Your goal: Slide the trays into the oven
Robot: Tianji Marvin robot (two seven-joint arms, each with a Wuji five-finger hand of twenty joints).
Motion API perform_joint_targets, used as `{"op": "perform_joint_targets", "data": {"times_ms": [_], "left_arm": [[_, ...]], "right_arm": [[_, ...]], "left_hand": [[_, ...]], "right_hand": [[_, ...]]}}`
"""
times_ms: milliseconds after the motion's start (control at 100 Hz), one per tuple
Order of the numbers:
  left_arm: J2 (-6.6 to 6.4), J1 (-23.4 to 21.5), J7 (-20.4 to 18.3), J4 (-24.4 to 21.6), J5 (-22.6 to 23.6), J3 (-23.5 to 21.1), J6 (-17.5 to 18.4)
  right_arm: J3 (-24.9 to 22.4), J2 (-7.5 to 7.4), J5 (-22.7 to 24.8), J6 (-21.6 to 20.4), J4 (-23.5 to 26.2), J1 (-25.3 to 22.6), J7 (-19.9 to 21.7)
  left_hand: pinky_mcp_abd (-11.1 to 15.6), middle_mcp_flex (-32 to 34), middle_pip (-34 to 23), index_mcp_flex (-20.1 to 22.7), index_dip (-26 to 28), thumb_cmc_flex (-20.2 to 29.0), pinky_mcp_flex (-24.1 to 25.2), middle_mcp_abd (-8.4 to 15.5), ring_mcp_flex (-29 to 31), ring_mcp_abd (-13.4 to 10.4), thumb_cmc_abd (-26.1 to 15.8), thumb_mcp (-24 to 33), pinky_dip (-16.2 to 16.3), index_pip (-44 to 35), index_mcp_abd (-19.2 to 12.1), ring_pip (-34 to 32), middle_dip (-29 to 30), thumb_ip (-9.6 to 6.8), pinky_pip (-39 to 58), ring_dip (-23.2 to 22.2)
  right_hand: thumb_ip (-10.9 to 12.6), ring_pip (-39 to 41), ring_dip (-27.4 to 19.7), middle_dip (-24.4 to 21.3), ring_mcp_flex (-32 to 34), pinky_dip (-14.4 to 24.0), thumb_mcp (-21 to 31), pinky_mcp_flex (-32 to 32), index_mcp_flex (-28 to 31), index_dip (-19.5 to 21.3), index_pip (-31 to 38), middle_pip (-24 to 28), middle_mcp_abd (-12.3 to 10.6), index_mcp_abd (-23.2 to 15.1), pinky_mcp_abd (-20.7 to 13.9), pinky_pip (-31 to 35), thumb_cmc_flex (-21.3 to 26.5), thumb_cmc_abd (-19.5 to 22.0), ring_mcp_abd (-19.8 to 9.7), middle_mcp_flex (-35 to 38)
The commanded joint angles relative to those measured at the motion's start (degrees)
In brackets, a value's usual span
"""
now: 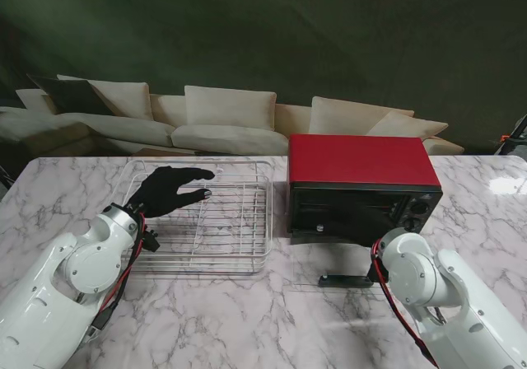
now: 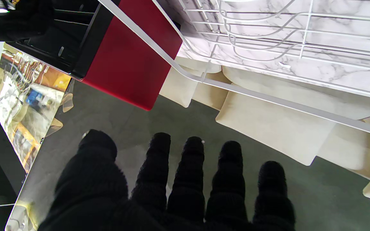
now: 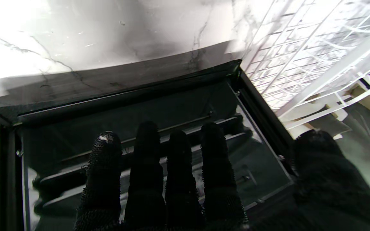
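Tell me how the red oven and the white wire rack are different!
The oven is a solid box, red on top with a dark front; the wire rack is see-through thin white wires, so the marble shows through. The oven stands taller, while the rack is low and wide. The left hand hovers over the rack; the right hand faces the oven's open door. Both sit on the marble table.

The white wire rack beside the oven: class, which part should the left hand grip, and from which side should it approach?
Probably the raised rim wire of the white wire rack on its near-left edge, approached from above: the left hand hovers open over that side, and the rim stands clear of the marble table, leaving room for fingers.
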State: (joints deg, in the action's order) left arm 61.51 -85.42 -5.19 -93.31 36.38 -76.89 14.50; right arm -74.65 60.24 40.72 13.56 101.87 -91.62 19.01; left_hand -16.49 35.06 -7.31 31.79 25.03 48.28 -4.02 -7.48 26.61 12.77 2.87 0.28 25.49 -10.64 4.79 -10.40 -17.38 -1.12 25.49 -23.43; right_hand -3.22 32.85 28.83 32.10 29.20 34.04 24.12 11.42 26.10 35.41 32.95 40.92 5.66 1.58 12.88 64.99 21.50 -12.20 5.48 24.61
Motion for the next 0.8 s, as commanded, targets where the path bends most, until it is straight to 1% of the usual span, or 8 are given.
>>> {"op": "perform_joint_targets", "data": {"times_ms": [0,190,380,490,570,590,610,790], "left_arm": [[0.12,0.01,-0.53,0.36,0.16,0.05,0.19],[0.11,0.08,-0.40,0.54,0.37,0.01,0.44],[0.09,0.01,-0.23,0.77,0.70,-0.11,0.79],[0.08,0.03,-0.24,0.97,0.68,-0.04,0.88],[0.08,0.03,-0.20,1.06,0.65,-0.04,0.99],[0.08,0.02,-0.22,1.06,0.65,-0.05,0.99],[0.07,-0.01,-0.26,1.04,0.67,-0.06,0.97],[0.08,-0.06,-0.18,1.02,0.72,-0.07,0.96]], "right_arm": [[-1.03,-0.26,0.90,-0.45,2.20,-3.27,-0.51],[-7.77,-0.06,4.93,-3.28,9.16,-12.40,-1.47],[-12.68,0.63,9.22,-2.95,13.02,-20.13,-4.74],[-14.42,1.08,10.67,-1.01,13.63,-23.22,-6.83],[-15.24,1.32,11.05,0.64,13.57,-24.85,-7.78],[-15.38,1.37,11.25,1.02,13.47,-25.18,-8.04],[-15.48,1.42,11.54,1.43,13.33,-25.46,-8.36],[-15.82,1.62,15.36,4.82,12.07,-26.92,-9.82]], "left_hand": [[-0.99,0.69,-0.52,1.32,0.45,1.58,0.67,-0.09,0.30,-0.14,-2.80,-1.65,0.84,-0.32,0.66,-0.37,-0.50,0.92,-1.53,-0.52],[-0.97,0.72,-0.57,1.40,0.47,1.61,0.73,-0.03,0.33,-0.04,-2.83,-1.64,0.84,-0.35,0.75,-0.39,-0.51,0.92,-1.52,-0.47],[-0.94,0.71,-0.56,1.40,0.47,1.59,0.74,-0.13,0.26,-0.04,-2.82,-1.65,0.83,-0.35,0.78,-0.39,-0.50,0.92,-1.51,-0.45],[-0.94,0.74,-0.57,1.39,0.47,1.67,0.69,-0.07,0.32,-0.03,-2.81,-1.61,0.83,-0.34,0.75,-0.41,-0.49,0.91,-1.48,-0.44],[-0.93,0.71,-0.55,1.41,0.47,1.65,0.75,-0.08,0.33,0.01,-2.82,-1.63,0.82,-0.35,0.73,-0.43,-0.49,0.92,-1.50,-0.45],[-0.94,0.72,-0.56,1.46,0.48,1.68,0.75,-0.08,0.33,-0.06,-2.84,-1.60,0.82,-0.37,0.74,-0.43,-0.49,0.91,-1.50,-0.45],[-0.93,0.75,-0.57,1.41,0.47,1.72,0.77,-0.12,0.31,-0.07,-2.84,-1.60,0.81,-0.35,0.74,-0.43,-0.49,0.91,-1.51,-0.44],[-0.95,0.78,-0.59,1.39,0.47,1.63,0.76,-0.10,0.34,-0.06,-2.83,-1.65,0.79,-0.34,0.72,-0.44,-0.50,0.92,-1.52,-0.44]], "right_hand": [[1.18,1.70,1.06,0.69,1.76,1.04,0.79,0.90,0.85,-0.10,0.51,0.33,-0.22,-1.39,1.39,1.69,-1.72,-1.73,0.95,1.74],[1.00,1.81,1.05,0.84,3.76,1.24,2.58,2.23,1.09,-2.65,-2.57,-0.13,-0.61,-4.43,2.14,2.61,3.61,-8.19,0.75,3.32],[2.28,0.50,0.64,0.32,5.26,0.67,1.63,2.21,-1.35,-7.00,-5.33,-1.48,-1.64,-12.99,2.83,1.93,17.66,-10.38,0.36,5.32],[1.09,-0.24,0.62,0.01,5.29,0.57,14.33,2.21,-3.35,-11.53,-5.13,-2.09,-1.60,-15.09,2.88,1.80,15.30,-12.37,0.26,5.55],[0.77,-0.30,0.68,-0.15,5.18,0.42,16.70,2.07,-5.29,-14.47,-7.22,-2.39,-1.41,-14.50,3.15,1.29,15.22,-12.58,0.50,5.53],[0.58,-0.42,0.74,-0.27,5.10,0.51,17.39,1.94,-6.02,-19.03,-5.79,-2.55,-1.42,-14.78,3.16,1.23,15.38,-12.65,0.48,5.53],[0.59,-0.47,0.75,-0.35,5.05,0.50,17.67,1.86,-6.53,-20.26,-5.54,-2.70,-1.37,-14.88,3.20,1.14,15.54,-12.69,0.51,5.42],[0.97,-1.17,0.55,-1.20,3.87,0.56,20.30,0.93,-15.20,-23.54,-5.20,-3.58,-2.07,-18.30,2.75,-0.11,18.02,-10.12,0.02,3.73]]}}
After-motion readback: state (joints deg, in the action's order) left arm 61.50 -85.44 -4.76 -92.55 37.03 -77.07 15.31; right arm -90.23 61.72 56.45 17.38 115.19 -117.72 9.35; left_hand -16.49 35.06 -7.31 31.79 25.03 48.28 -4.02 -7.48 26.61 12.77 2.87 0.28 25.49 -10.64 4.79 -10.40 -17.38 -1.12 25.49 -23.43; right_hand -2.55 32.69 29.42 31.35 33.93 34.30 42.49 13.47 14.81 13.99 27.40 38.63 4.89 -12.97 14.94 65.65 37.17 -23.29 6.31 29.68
